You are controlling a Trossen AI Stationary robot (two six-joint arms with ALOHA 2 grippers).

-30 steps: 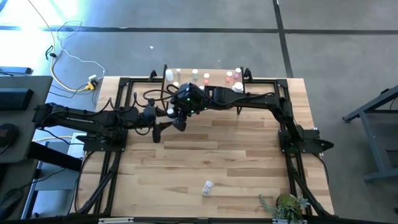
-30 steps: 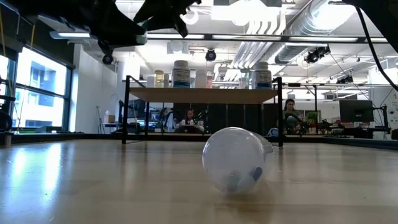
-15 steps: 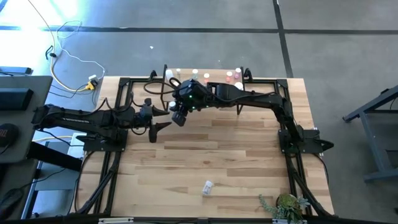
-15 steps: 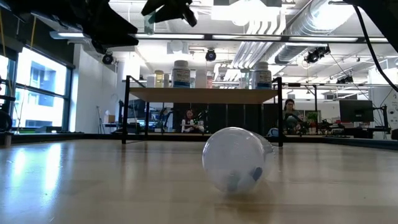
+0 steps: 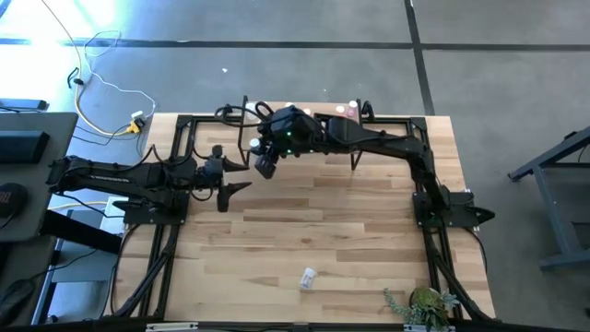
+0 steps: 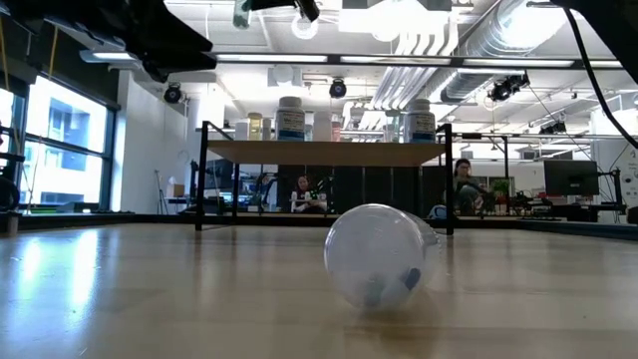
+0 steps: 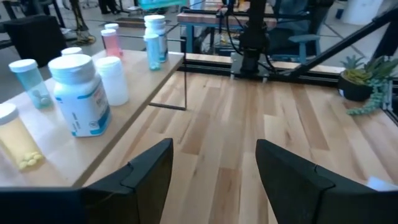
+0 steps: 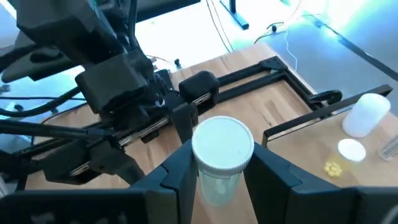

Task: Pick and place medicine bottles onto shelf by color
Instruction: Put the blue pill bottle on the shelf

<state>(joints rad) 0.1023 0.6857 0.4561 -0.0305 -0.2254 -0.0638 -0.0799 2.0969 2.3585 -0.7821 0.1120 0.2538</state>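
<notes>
Right gripper raised above the bench just near of the shelf, toward its left end, jaws clamped on a clear white-capped bottle held upright, cap toward the wrist camera. Left gripper lower and to the left of it, over bare bench at the shelf's left end, jaws apart with nothing between them. On the shelf at the bench's far edge, as seen past the left fingers: a large white bottle with a blue label, a plain white bottle just beside it, a clear blue-tinted bottle, a yellow bottle holding pills, and farther along a pink one and one more blue-tinted one beside a second white one with a blue label (all upright, well spaced). From the right wrist, a white bottle and a white cap with yellow pills beside it, at the shelf's left end. One clear bottle lying on its side on the near part of the bench, well apart from both arms, round base toward the low camera, something small and blue inside. A potted plant at the near right corner. Beyond the bench, two people seated in the room behind.
</notes>
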